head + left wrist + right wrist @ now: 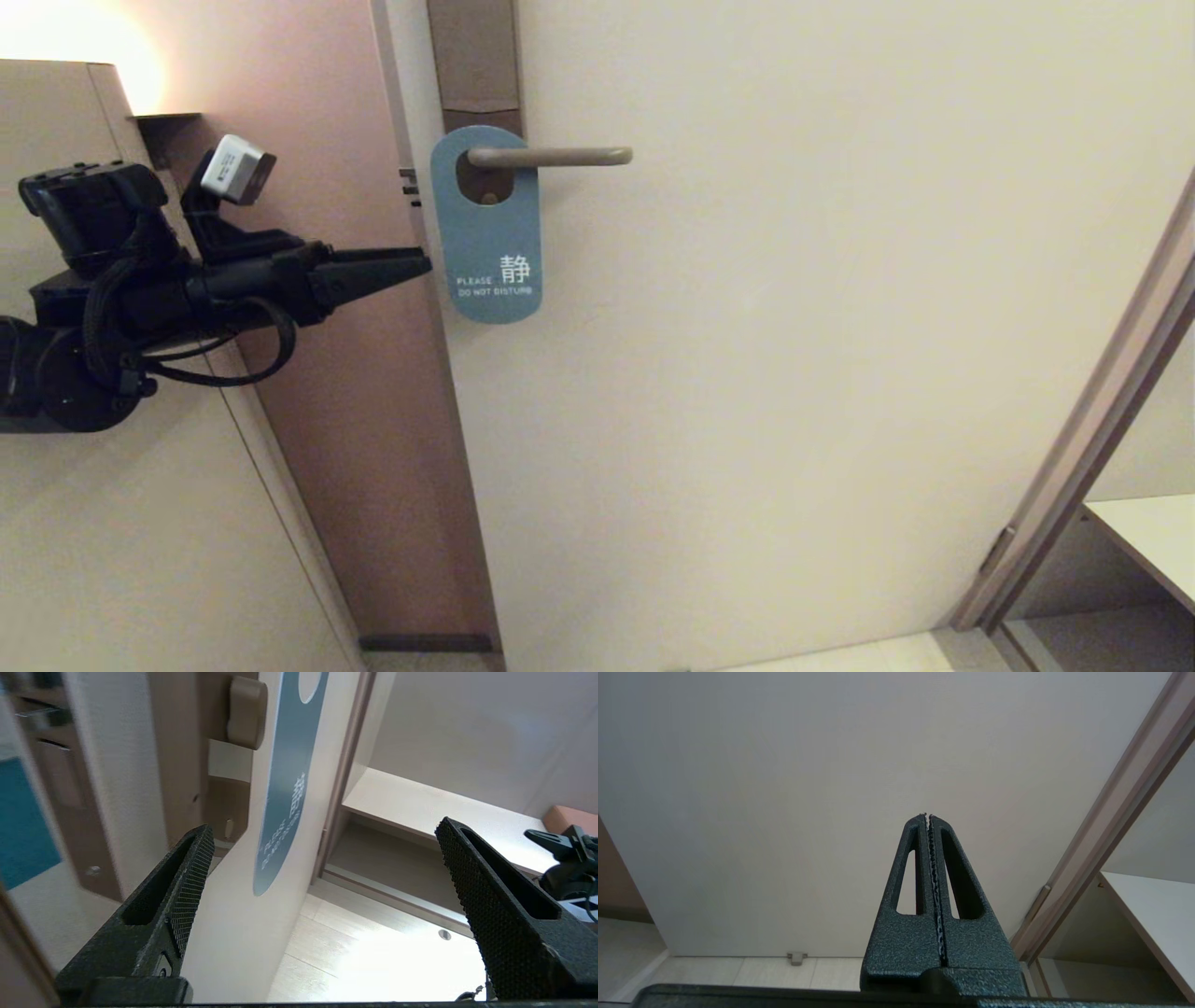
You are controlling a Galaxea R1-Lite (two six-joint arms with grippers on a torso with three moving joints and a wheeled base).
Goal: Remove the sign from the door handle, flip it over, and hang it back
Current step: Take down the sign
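sign (487, 245) blue face out, long axis vertical, on door handle (551, 157), left pincer (422, 263) beside

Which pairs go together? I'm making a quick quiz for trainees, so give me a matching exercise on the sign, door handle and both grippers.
1. sign
2. door handle
3. left gripper
4. right gripper

a. shut, holding nothing
b. horizontal, through an oval hole
c. hanging, blue face showing
d. open, at the sign's edge

Pairs: 1-c, 2-b, 3-d, 4-a
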